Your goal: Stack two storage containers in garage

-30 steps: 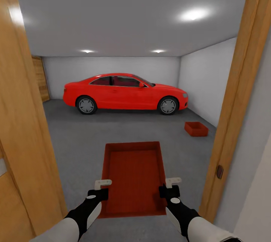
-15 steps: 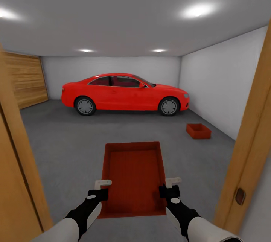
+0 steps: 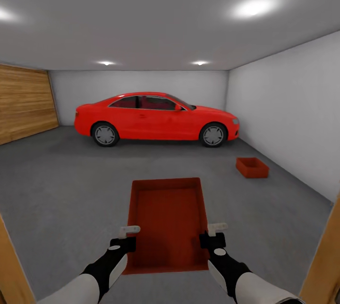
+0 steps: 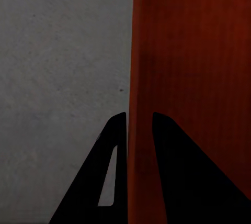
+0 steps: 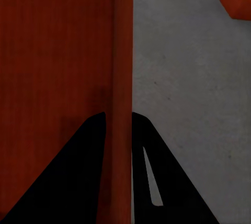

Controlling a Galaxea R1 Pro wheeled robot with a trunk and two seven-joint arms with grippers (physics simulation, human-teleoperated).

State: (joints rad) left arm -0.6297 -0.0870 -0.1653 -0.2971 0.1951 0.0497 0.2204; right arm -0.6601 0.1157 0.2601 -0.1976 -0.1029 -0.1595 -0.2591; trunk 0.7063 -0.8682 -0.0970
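A rough, matt grey concrete floor (image 3: pixel 71 190) is seen. The held storage container (image 3: pixel 167 221) looks matt, faintly ribbed. At eleven o'clock, glossy paint is shown on the car (image 3: pixel 156 117); at nine o'clock, wood planks on the wall panel (image 3: pixel 23 103).

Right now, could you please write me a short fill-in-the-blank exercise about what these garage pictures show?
1. The carried box is gripped by the left pincer and the right pincer on its two side ____.
2. The second box sits on the grey ____.
3. That second box lies near the wall on the robot's ____ side.
4. The parked car is coloured ____.

Missing words: walls; floor; right; red
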